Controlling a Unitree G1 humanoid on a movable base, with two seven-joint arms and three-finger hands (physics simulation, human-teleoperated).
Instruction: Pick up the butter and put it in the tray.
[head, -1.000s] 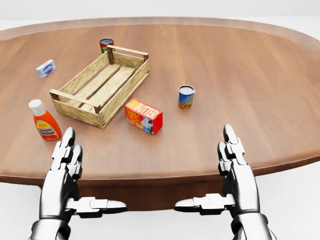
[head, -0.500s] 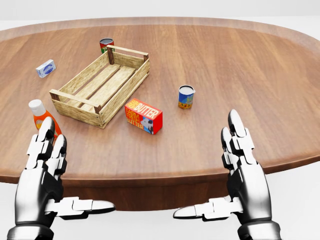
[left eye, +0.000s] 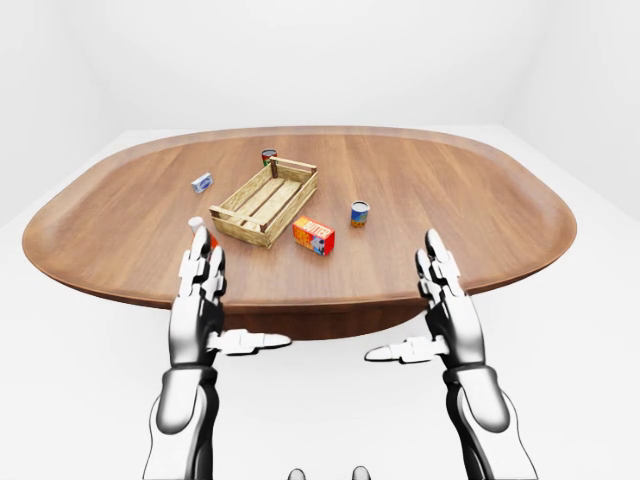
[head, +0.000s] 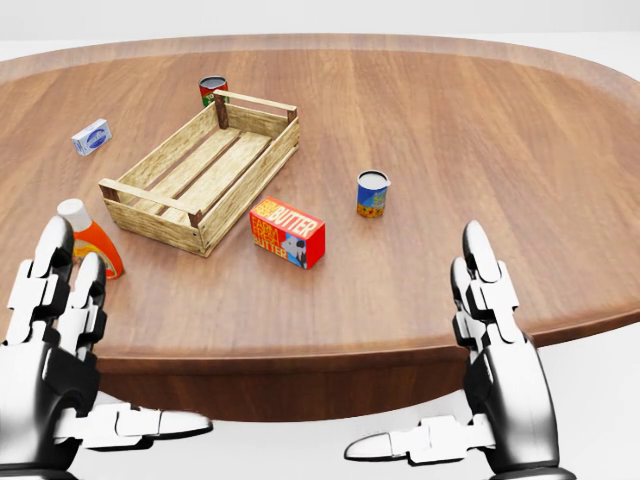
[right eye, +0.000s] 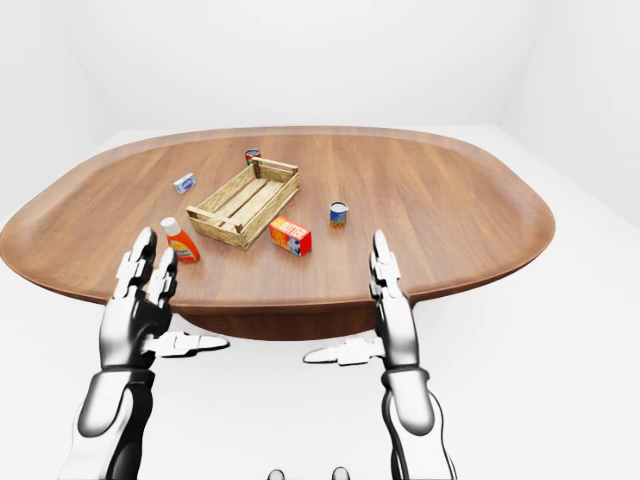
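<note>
The butter (head: 287, 232) is a red and orange box lying on the wooden table (head: 480, 120), just right of the tray's near corner. The tray (head: 150, 213) is an open wooden crate, lying diagonally left of the table's middle, with nothing in it. My left hand (head: 75, 335) is open at the lower left, over the table's near edge, fingers pointing up. My right hand (head: 475, 350) is open at the lower right, also over the near edge. Both hands are well short of the butter and hold nothing.
An orange sauce bottle (head: 90, 245) stands just above my left hand's fingertips. A blue and yellow can (head: 372, 193) stands right of the butter. A red and green can (head: 212, 90) stands behind the tray's far end. A small white and blue box (head: 91, 136) lies at the left.
Both hands have moved apart and nearer the camera: the left hand went left and now overlaps the bottle, the right hand went slightly right. The things on the table have not moved.
</note>
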